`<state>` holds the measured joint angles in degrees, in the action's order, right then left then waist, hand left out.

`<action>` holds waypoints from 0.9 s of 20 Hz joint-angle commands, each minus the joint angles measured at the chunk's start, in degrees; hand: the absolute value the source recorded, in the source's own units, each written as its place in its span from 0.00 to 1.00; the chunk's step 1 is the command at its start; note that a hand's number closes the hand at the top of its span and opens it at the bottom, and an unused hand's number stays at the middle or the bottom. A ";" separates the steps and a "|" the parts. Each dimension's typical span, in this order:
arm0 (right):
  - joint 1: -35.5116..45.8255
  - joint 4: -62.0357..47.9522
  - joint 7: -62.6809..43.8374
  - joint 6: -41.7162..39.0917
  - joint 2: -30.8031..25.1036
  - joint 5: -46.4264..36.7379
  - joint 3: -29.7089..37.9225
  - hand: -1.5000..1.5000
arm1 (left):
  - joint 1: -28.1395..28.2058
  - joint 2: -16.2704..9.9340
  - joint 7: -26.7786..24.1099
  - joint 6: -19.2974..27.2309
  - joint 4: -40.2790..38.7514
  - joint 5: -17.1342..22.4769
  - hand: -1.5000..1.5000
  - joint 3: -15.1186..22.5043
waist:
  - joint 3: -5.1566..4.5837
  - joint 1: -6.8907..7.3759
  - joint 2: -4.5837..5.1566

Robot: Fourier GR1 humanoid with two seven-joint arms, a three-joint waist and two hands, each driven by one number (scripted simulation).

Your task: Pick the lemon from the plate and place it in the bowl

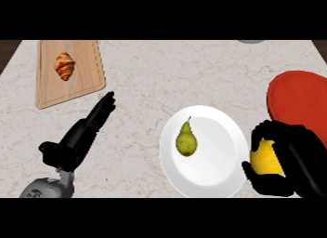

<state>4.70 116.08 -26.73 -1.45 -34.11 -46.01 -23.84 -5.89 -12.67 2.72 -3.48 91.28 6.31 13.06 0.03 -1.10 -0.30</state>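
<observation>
- Cutting board (81, 69) with croissant (64, 66): beyond the left fingertips, untouched.
- Left hand (81, 135): fingers straight, released, holding nothing, held above the counter (166, 69).
- White plate (214, 153): just left of the right fingers; pear (186, 139) lies on it.
- Right hand (286, 160): fingers and thumb curled round the lemon (265, 158), at the plate's right rim.
- Red bowl (303, 102): just beyond the right fingers.
- Status: pick looks done; carry to bowl and release remain.
</observation>
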 commanded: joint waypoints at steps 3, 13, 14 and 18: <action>-2.83 5.42 4.58 4.81 0.29 12.78 14.74 1.00 | -1.95 2.87 -0.56 2.32 -2.25 -2.91 0.50 1.33 | 0.04 -0.20 0.31; 5.92 -12.45 9.96 2.20 -0.56 8.81 24.80 1.00 | -3.62 3.77 -0.18 -1.38 -3.18 -2.02 0.50 -0.54 | -0.02 1.35 0.45; 6.94 -14.49 11.60 3.24 -1.94 8.41 26.79 1.00 | 0.57 1.13 -1.29 -3.17 -0.42 -0.93 0.50 -1.33 | -0.01 1.75 0.43; 9.40 -25.83 18.29 11.27 0.22 2.47 27.04 1.00 | -1.96 1.65 0.54 -3.22 -1.28 -1.00 0.50 -2.41 | 0.01 1.81 0.53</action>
<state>11.40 99.87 -13.91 4.20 -35.14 -38.90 2.31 -7.64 -10.65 3.45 -5.70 90.70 4.83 12.00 0.02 0.45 0.11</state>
